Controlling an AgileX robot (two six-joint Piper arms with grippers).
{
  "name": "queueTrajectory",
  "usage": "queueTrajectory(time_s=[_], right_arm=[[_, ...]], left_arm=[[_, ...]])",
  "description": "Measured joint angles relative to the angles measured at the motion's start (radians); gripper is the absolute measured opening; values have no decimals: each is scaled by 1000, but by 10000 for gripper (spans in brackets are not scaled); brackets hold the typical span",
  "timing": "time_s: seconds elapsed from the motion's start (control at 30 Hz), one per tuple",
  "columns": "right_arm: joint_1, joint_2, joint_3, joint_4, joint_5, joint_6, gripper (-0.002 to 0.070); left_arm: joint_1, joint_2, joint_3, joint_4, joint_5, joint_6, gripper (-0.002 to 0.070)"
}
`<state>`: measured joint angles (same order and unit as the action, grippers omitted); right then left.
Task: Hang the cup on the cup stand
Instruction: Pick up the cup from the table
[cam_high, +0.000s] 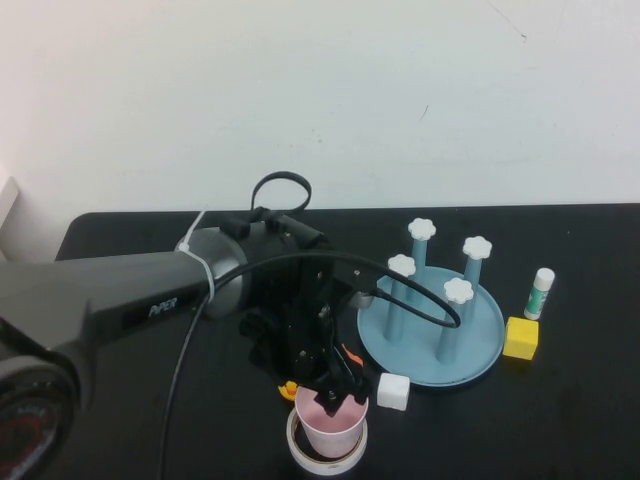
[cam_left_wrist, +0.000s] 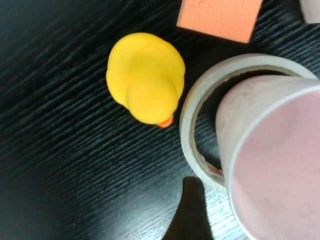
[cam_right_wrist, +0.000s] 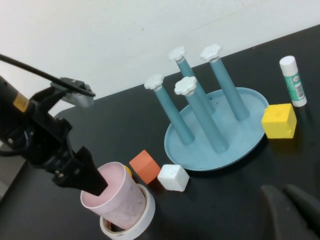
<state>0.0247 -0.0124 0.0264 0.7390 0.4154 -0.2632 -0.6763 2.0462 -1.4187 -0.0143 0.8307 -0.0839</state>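
The pale pink cup (cam_high: 330, 425) stands upright inside a tape ring (cam_high: 300, 447) at the table's near edge; it also shows in the left wrist view (cam_left_wrist: 280, 165) and the right wrist view (cam_right_wrist: 117, 197). My left gripper (cam_high: 335, 393) is at the cup's far rim, open. One dark finger (cam_left_wrist: 190, 210) shows outside the cup wall with a gap to it; the other is hidden. The light blue cup stand (cam_high: 480, 340) with four white-capped posts sits to the right, also in the right wrist view (cam_right_wrist: 235, 135). My right gripper (cam_right_wrist: 292, 207) is shut and empty, raised above the table.
A yellow duck (cam_left_wrist: 145, 77) and an orange block (cam_right_wrist: 145, 166) lie beside the tape ring. A white cube (cam_high: 393, 391) sits between cup and stand. A yellow cube (cam_high: 521, 338) and a glue stick (cam_high: 540, 293) lie right of the stand.
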Motion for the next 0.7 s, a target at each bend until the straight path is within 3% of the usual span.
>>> queueTrajectory(time_s=[0.33, 0.7], right_arm=[[0, 0, 0, 2, 0, 0, -1], [0, 0, 0, 2, 2, -5, -1]], left_arm=[[22, 57, -2, -35, -54, -6, 504], [22, 118, -6, -47, -85, -1, 219]])
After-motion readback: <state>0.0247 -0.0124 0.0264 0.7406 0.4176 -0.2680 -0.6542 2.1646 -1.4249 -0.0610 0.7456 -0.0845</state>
